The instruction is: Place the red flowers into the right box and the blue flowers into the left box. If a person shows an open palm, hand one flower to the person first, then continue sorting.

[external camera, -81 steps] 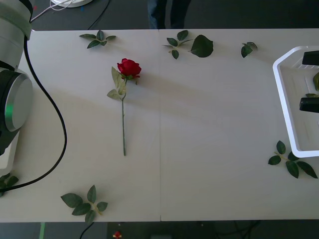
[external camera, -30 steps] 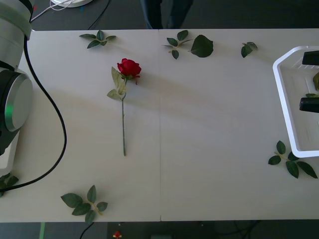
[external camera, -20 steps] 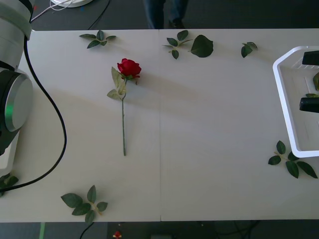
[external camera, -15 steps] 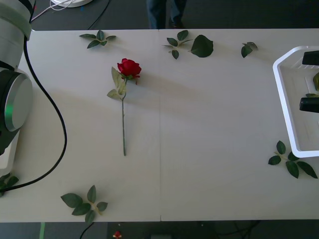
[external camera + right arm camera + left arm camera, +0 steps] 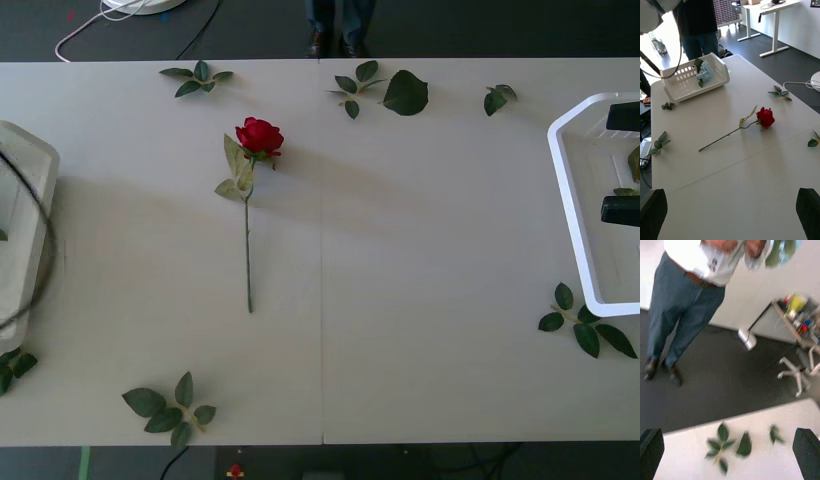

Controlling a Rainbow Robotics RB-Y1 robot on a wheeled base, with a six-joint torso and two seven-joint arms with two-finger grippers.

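Note:
A red flower point(image 5: 259, 135) lies on the table left of centre, its stem running toward the near edge; the right wrist view has the same red flower point(image 5: 765, 117). The left box point(image 5: 30, 170) sits at the table's left edge and holds a blue flower point(image 5: 706, 71). My right gripper point(image 5: 622, 162) hovers open and empty over the right box point(image 5: 565, 200). My left gripper point(image 5: 729, 435) is raised, open and empty, facing a person beyond the far edge. That person's hands point(image 5: 730, 244) hold another blue flower point(image 5: 788, 249).
Loose leaf sprigs point(image 5: 380, 88) lie along the far edge, and other sprigs point(image 5: 170, 408) at the near left and beside the right box. A green leaf point(image 5: 634, 160) lies in the right box. A desk and chair stand behind the person.
My left arm has swung up out of the front view, uncovering the left box. The red flower and my right gripper have not moved.

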